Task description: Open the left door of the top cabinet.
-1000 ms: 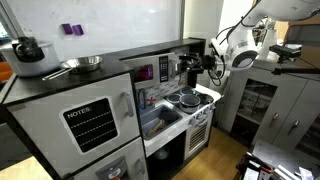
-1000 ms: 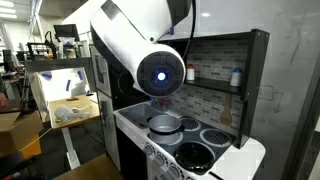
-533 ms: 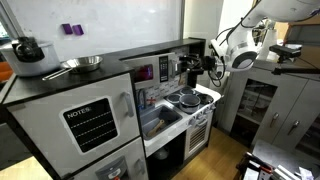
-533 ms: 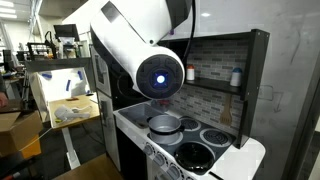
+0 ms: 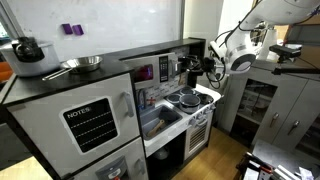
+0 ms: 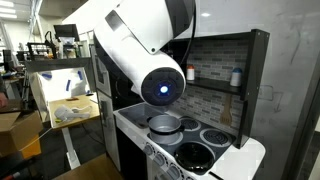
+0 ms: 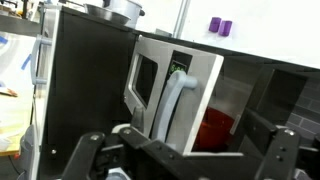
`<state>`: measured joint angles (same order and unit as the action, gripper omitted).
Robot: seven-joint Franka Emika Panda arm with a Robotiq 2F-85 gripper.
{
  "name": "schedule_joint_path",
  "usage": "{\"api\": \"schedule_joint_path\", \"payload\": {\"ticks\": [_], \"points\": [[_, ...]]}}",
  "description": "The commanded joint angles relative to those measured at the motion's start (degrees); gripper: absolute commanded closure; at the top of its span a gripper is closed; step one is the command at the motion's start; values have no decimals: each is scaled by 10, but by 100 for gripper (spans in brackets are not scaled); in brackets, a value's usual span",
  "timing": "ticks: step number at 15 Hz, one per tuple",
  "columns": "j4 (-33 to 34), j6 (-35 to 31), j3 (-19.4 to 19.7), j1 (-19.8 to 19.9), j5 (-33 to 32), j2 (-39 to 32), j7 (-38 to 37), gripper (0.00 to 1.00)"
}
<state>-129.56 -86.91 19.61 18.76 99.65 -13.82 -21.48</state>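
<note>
gripper (image 7: 185,162) seen at bottom edge of wrist view, fingers (image 7: 85,155) spread wide, nothing held between them. left door (image 7: 146,80) found straight ahead of it: pale frame, dark window pane, grey curved handle (image 7: 174,100) on its right side. no contact with handle is seen. dark recess noted right of handle, something red (image 7: 212,130) inside; cannot be identified. in an exterior view the gripper (image 5: 207,68) is placed at the right end of the top cabinet (image 5: 185,45), the left door (image 5: 143,72) further along beside a black button panel (image 5: 163,68). whether the door is ajar cannot be told.
</note>
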Motion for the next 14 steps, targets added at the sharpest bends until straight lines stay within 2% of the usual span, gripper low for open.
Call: {"api": "schedule_joint_path", "payload": {"ticks": [1, 14], "points": [[19, 49, -5, 10, -11, -19, -20, 0], [64, 85, -15, 5, -15, -55, -58, 0]]}}
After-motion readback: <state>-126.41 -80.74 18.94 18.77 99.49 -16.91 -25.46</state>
